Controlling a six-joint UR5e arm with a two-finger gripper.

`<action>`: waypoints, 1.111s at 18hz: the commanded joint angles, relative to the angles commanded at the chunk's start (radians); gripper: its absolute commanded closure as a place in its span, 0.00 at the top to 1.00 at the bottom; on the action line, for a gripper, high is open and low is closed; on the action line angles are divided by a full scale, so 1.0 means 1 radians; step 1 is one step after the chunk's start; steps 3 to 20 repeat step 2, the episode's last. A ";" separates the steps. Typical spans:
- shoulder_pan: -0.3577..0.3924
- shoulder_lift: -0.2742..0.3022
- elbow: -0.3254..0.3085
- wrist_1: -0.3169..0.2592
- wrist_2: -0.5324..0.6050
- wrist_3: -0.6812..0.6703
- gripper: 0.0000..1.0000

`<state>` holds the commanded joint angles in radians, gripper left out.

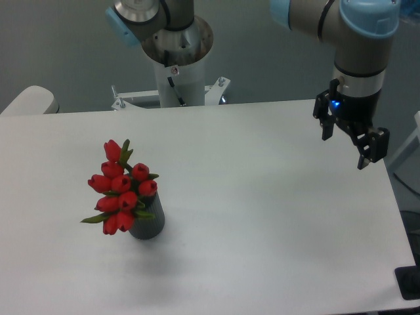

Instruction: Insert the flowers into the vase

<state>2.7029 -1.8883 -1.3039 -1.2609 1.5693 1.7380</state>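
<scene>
Standing in the vase (148,226), the flowers (121,188) lean left.

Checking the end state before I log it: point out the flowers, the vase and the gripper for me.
flowers (121,186), fixed camera view, on a red bud mid-bunch.
vase (149,226), fixed camera view, on its dark outer wall below the blooms.
gripper (346,141), fixed camera view, midway between its open jaws, over the table's far right edge.

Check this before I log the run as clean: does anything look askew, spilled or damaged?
Nothing stands out. The flowers sit in the vase, which stands upright on the table; the bunch leans left over the rim. No spill or damage shows. The tool hangs open and empty over the far right edge.
</scene>
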 joint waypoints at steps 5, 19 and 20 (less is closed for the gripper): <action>0.000 0.000 0.000 0.002 -0.002 0.000 1.00; 0.000 0.000 0.000 0.002 -0.002 0.000 1.00; 0.000 0.000 0.000 0.002 -0.002 0.000 1.00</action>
